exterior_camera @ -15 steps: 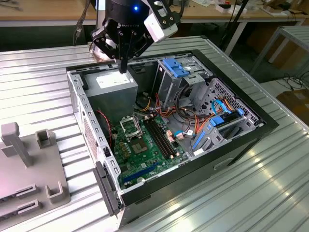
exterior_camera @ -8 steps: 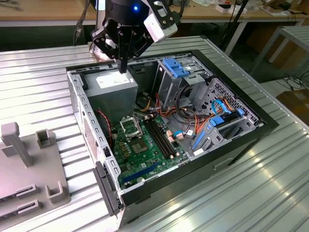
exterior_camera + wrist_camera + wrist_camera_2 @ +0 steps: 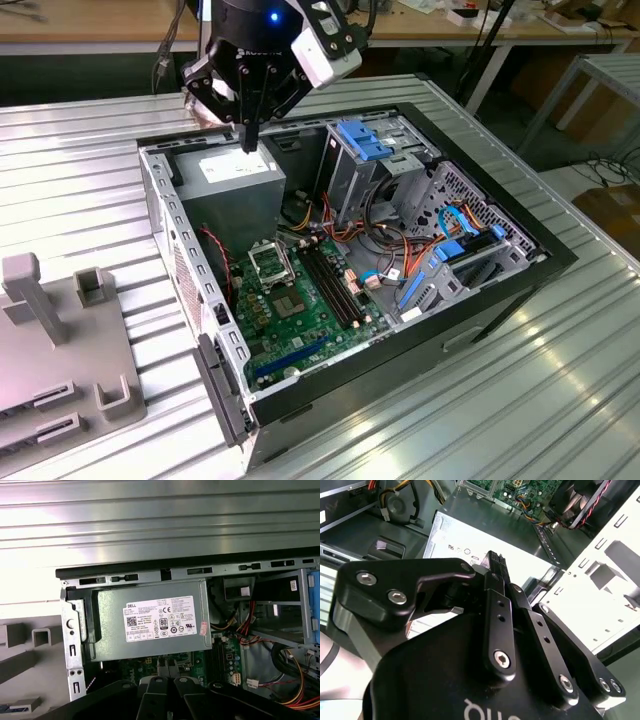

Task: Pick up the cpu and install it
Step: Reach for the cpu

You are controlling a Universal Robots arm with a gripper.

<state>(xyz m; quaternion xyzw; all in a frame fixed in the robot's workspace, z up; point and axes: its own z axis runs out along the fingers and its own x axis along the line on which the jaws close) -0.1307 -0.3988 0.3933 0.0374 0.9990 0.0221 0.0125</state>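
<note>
Ribbed silvery metal makes up the tabletop (image 3: 80, 180), on which an open computer case (image 3: 185, 250) is laid on its side. The black gripper (image 3: 250, 135) is held over the case, just above the grey power supply (image 3: 235, 170), whose white label is seen in the first wrist view (image 3: 150, 620). In the second wrist view the gripper (image 3: 495, 560) is seen with its fingers drawn together to a narrow tip over that same power supply. The cpu is not pinched between them. The green motherboard (image 3: 300, 320) is exposed lower in the case, toward the camera in the exterior view. Its black square socket (image 3: 268, 262) is set in a metal frame and is well apart from the gripper. Blue drive latches (image 3: 362, 138) are fitted on the bays at the exterior view's right of the gripper. A grey moulded fixture (image 3: 60, 350) is placed on the tabletop at the exterior view's left of the case.
</note>
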